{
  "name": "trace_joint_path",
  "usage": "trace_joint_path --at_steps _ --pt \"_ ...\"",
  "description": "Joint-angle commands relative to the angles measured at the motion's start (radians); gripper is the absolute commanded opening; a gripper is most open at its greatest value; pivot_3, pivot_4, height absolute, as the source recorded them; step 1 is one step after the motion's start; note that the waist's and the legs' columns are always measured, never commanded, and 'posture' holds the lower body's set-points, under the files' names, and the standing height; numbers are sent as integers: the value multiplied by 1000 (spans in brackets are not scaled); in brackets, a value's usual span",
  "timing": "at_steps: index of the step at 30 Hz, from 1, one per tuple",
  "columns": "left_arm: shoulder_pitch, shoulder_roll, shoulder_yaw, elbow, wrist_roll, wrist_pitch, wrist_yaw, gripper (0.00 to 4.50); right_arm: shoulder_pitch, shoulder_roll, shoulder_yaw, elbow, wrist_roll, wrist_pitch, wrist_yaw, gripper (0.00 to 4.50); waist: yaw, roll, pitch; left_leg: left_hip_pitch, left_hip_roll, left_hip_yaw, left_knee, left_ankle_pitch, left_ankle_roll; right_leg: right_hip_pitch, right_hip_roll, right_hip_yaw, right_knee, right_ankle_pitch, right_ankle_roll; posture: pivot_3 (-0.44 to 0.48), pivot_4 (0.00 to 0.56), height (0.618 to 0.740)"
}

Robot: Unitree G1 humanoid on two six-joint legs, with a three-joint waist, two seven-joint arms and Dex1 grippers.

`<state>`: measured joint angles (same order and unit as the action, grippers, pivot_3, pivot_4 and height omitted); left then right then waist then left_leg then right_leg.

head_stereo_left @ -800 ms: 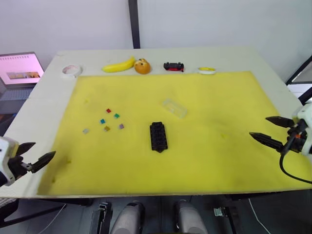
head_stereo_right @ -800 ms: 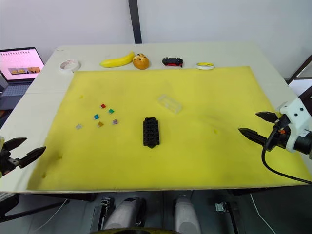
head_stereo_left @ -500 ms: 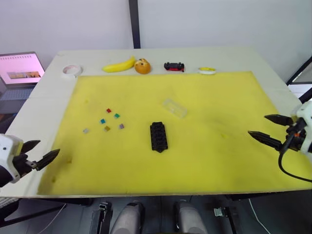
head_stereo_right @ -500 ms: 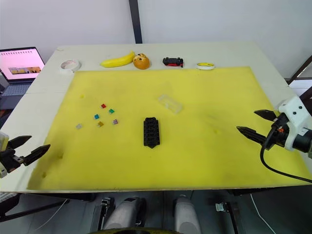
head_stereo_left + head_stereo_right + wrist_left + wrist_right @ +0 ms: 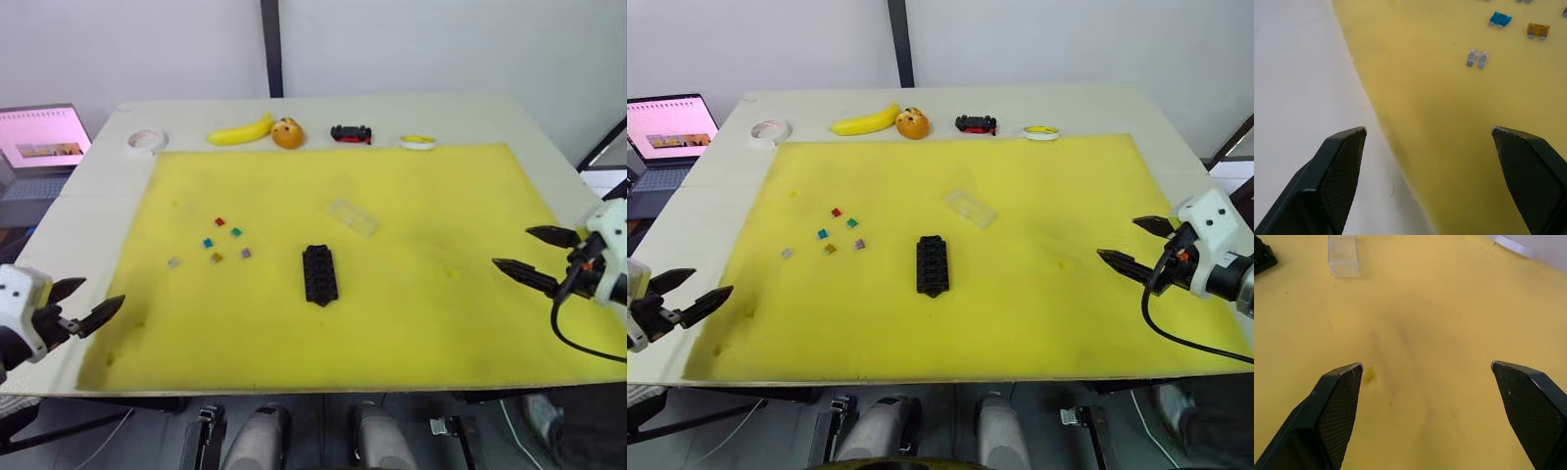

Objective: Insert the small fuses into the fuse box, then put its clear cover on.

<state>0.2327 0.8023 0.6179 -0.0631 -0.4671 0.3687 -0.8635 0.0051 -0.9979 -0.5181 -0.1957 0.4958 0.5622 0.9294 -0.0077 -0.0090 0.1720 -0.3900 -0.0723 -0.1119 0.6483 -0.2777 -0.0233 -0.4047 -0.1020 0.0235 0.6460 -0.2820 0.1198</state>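
**Both grippers wide open at the mat's near corners, fuse parts untouched**

Nearest the robot, the left gripper (image 5: 88, 303) hangs over the near left edge of the yellow mat (image 5: 431, 215), its two black fingers spread wide with nothing between them. The left wrist view looks past those fingers onto the mat's border with the white table (image 5: 78, 215). On the opposite side the right gripper (image 5: 1129, 245) sits above the mat's right edge, its fingers likewise parted and empty, pointing inward.

Further in, near the mat's middle, the fuse box (image 5: 319, 274) lies flat with its long side running away from the robot, its slots facing up. To its left, well apart from it, the small fuses (image 5: 216, 245) are scattered loose on the mat: grey (image 5: 1477, 58) nearest the left edge, then blue (image 5: 1499, 19), orange-brown (image 5: 1538, 31), purple (image 5: 245, 253), green (image 5: 235, 232) and red (image 5: 219, 221) farthest back. Beyond the box and slightly right, the clear cover (image 5: 1343, 255) rests on the mat at an angle.

Along the far table edge, from left to right, stand a tape roll (image 5: 145, 141), a banana (image 5: 239, 131), an orange (image 5: 287, 133), a black-and-red toy car (image 5: 350, 133) and a small yellow-rimmed disc (image 5: 417, 142). A laptop (image 5: 39, 142) glows beyond the table's left side
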Motion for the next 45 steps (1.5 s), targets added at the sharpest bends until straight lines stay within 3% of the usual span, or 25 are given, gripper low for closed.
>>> trace_joint_path --at_steps 1,13,18,24,29,36,45 --pt "-15 3 1 -24 -13 7 4 4326 -3 10 -28 -36 9 -8 -12 4500 -1 0 0 0 0 0 0 0 0 0 0 0 0 0 0 0 150 740" --pt "-80 24 -39 10 -37 59 -42 4326 23 53 -33 -121 22 13 -65 4500 -2 0 0 0 0 0 0 0 0 0 0 0 1 0 0 0 150 740" --pt "-106 25 -23 -32 -240 303 -106 4326 -4 72 4 -229 74 74 -103 4500 -5 0 0 0 0 0 0 0 0 -1 0 0 1 0 0 0 150 740" --pt "-224 82 10 147 -396 657 -45 4326 -186 120 214 -406 210 152 -113 4500 -7 0 0 1 1 -2 0 0 0 -1 3 0 3 0 0 0 150 740" --pt "-348 116 28 304 -478 893 -6 4326 -311 165 383 -449 240 152 -91 4500 -4 -1 1 -1 0 -2 0 0 0 -3 4 0 3 0 0 0 150 740" --pt "-524 88 76 438 -498 1079 131 4326 -444 262 594 -396 136 87 -80 4500 -6 -4 0 -1 0 -2 1 1 -2 -4 4 0 4 0 0 0 150 740" --pt "-588 26 141 485 -517 1229 201 4326 -522 352 732 -328 16 29 -71 4500 -8 -4 -1 -1 0 -2 0 2 -4 -7 4 1 8 0 0 0 150 740"
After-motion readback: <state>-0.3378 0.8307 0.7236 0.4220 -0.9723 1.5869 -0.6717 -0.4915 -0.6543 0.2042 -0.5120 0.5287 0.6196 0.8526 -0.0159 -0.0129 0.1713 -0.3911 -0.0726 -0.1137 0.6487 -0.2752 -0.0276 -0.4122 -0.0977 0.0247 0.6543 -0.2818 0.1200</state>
